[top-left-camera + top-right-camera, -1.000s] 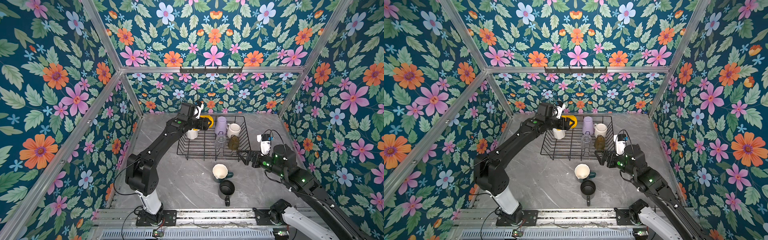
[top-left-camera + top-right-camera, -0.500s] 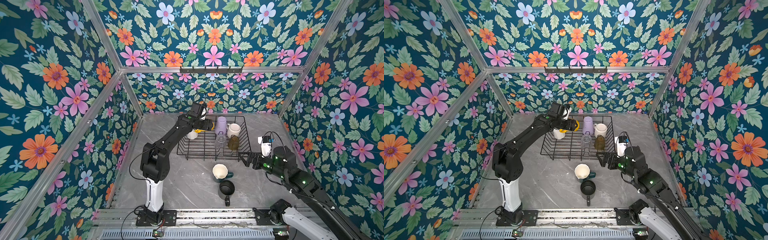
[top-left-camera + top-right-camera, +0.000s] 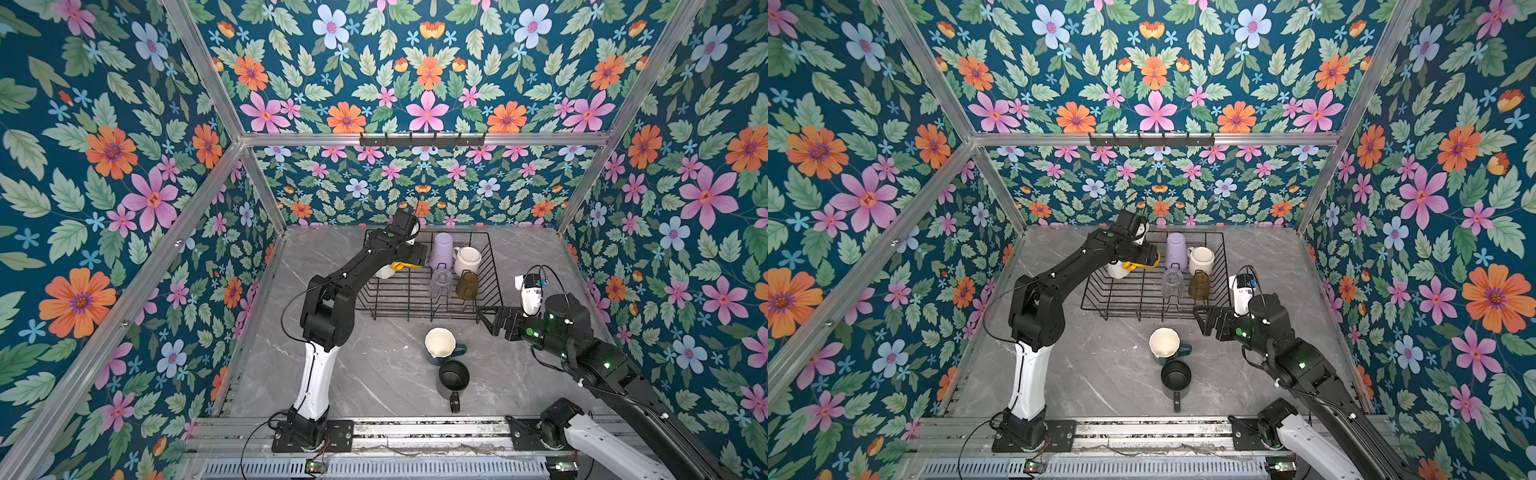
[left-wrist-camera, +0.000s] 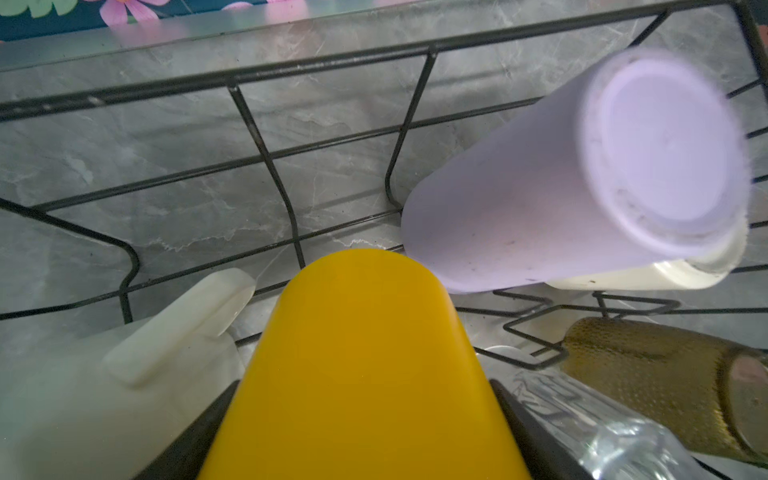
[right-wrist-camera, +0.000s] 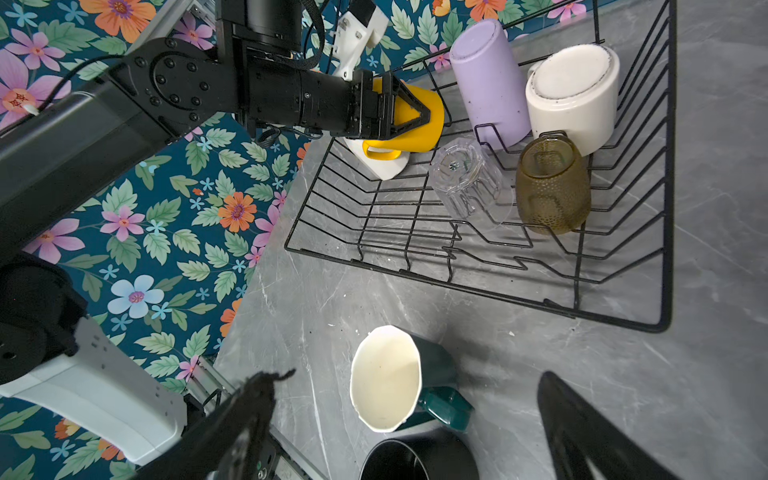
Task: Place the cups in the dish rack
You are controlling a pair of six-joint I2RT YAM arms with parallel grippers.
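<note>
The left gripper (image 5: 409, 112) grips the yellow mug (image 5: 424, 124) on its side over the dish rack's (image 5: 670, 166) far-left corner, its base toward the lavender tumbler (image 4: 561, 178). The right gripper (image 3: 488, 320) hangs wide open, nearer the dark green mug (image 3: 442, 345) and black mug (image 3: 453, 376) on the surface.

The left arm (image 3: 353, 270) rises from its base, bends at the elbow and stretches toward the far side. Its left hand (image 3: 415, 258) is turned sideways, clamped on a yellow mug (image 5: 428, 129). The right arm (image 3: 598, 365) extends low above the worktop, and its right hand (image 3: 487, 321) is spread wide and empty.
</note>
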